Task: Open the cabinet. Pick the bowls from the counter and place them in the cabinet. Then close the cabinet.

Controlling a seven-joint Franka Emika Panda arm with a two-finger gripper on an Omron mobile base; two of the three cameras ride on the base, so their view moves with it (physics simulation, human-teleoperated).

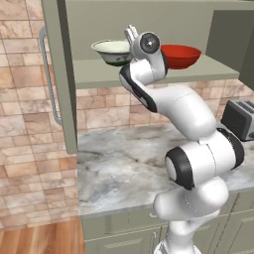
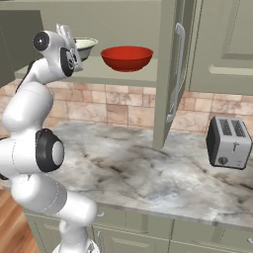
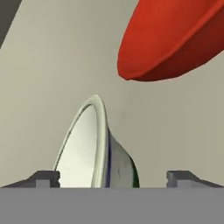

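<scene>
The sage-green cabinet [image 1: 149, 30] stands open around the gripper [image 3: 113, 178], its shelf [image 1: 163, 72] just below and both doors swung wide. The marbled counter [image 1: 129, 168] lies well beneath. On the shelf, the red bowl [image 2: 127, 58] sits to one side of the hand. The cream-white bowl [image 3: 94, 148] sits directly ahead, its rim between the spread fingertips [image 3: 43, 178], which do not appear to grip it. Retreat looks due next, straight back.
</scene>
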